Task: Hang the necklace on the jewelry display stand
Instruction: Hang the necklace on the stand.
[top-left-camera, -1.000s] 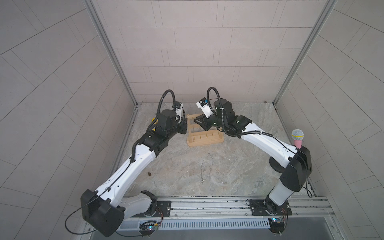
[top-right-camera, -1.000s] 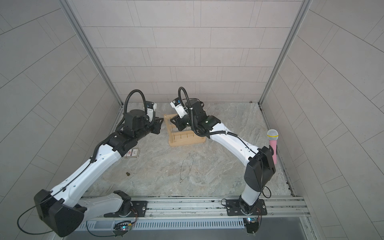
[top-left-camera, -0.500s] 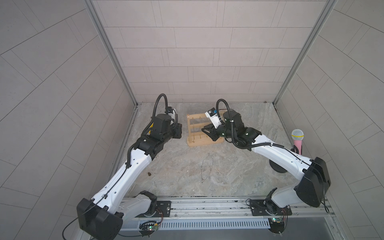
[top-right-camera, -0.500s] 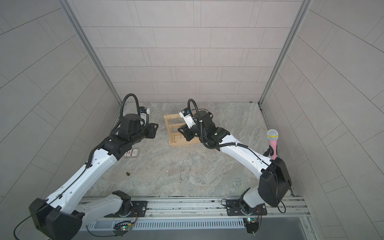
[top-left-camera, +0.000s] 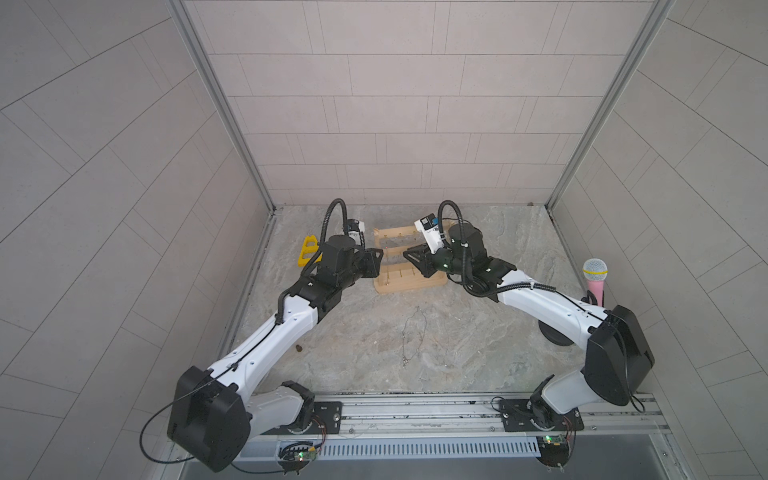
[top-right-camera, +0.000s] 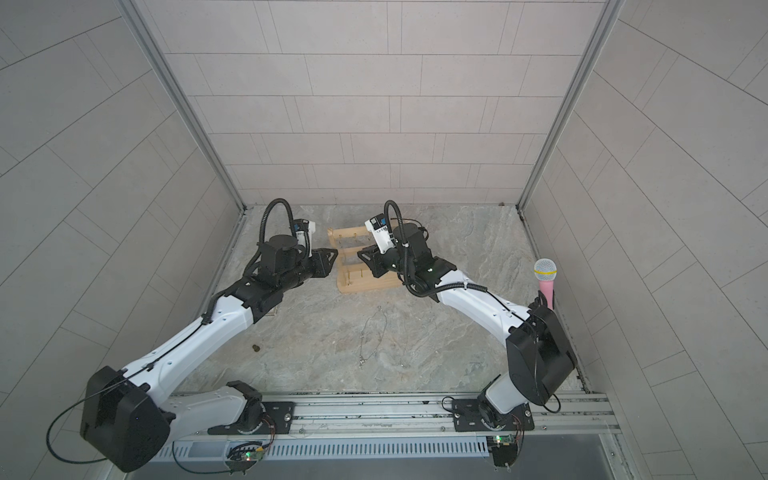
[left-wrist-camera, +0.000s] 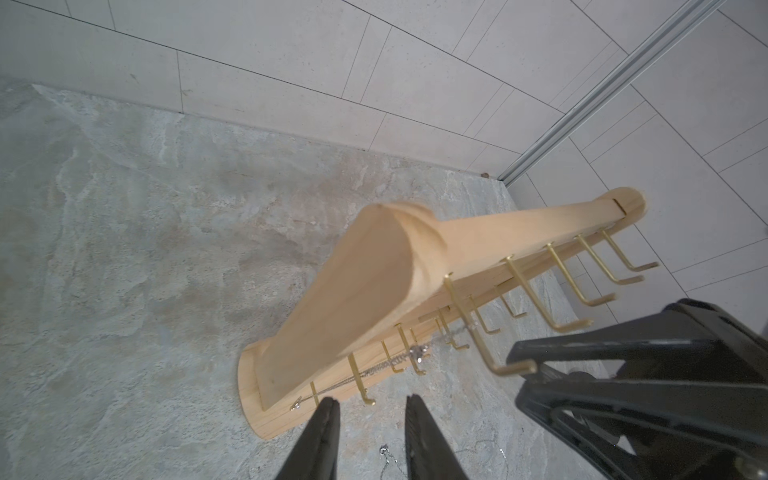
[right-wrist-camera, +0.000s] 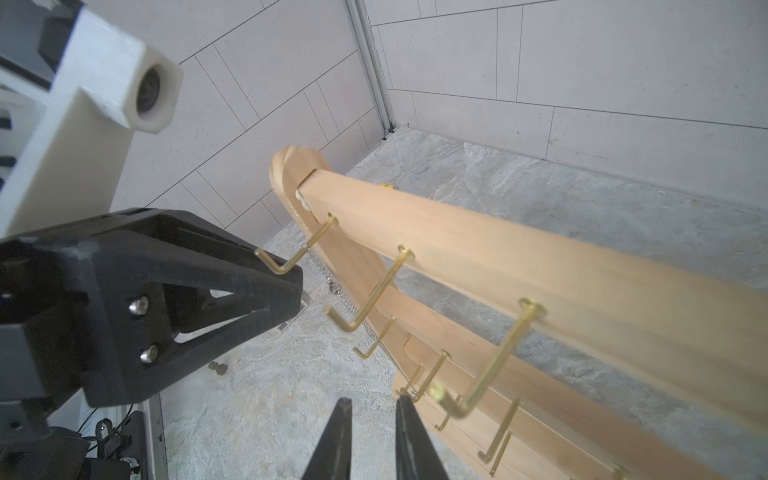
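The jewelry display stand is standing upright toward the back of the stone-patterned table with its brass hooks facing the robot, which is leaving every bar reachable from the front, and the two arms are flanking it for that reason. The left gripper is hovering just beside the stand's left end, jaws standing partly apart and gripping nothing. The right gripper is hovering in front of the stand's right half, jaws showing only a narrow gap, likewise empty. Both are pointing down along the hook rows, so each wrist camera is taking in the hooks. Each gripper's tip is sitting close to a top-bar hook, though I cannot tell whether either is touching. The necklace is, by my reading, hanging from the top bar's hook nearest the stand's left upright and dangling alongside that upright almost to the stand's base. If so, the empty jaws are making sense: the hanging is looking done. It is showing as a very fine silver chain, its strands lying close together, with a small glittering pendant partway down and a tiny bright end piece near the base. A second chain is lying loose on the table in front of the stand, well apart from both grippers.
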